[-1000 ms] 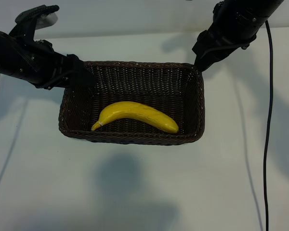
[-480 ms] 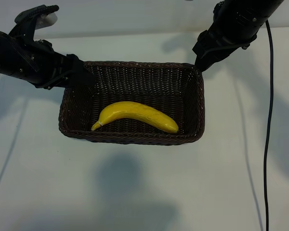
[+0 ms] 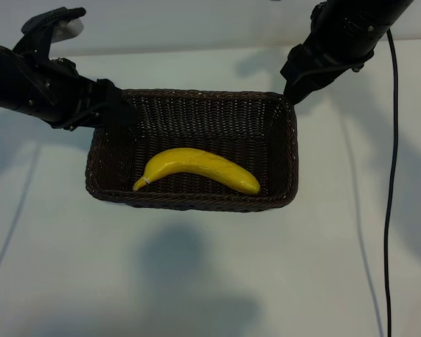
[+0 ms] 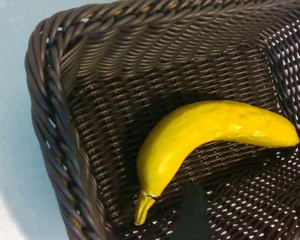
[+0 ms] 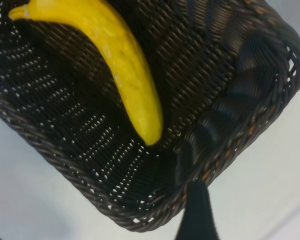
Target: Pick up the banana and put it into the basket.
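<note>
The left gripper (image 3: 123,112) sits at the basket's (image 3: 288,151) far left corner, its tip over the rim there. Its fingers stand wide apart and hold nothing, though from outside they merge into one dark mass, and the left wrist view shows only 1 dark fingertip (image 4: 192,212) poking in above the basket floor. The right gripper (image 3: 292,90) hangs at the basket's far right corner, just outside the rim, also spread wide and empty; its own camera catches only 1 dark finger (image 5: 197,212) over the basket's corner weave. Both arms run out of the exterior view at the top corners, so their bases are cut off.

The banana (image 3: 196,168) lies flat on the basket's floor, along the near wall, clear of both grippers. Its pale stem tip points toward the basket's left end and its other end toward the right end. In the right wrist view the banana's upper side near the stem is cropped by the edge. The basket rests on the white table (image 3: 196,281), with a black cable (image 3: 389,210) trailing down past the basket's right side.

Compared with 1 second ago nothing has moved: both grippers, the banana and the basket are in the same places.
</note>
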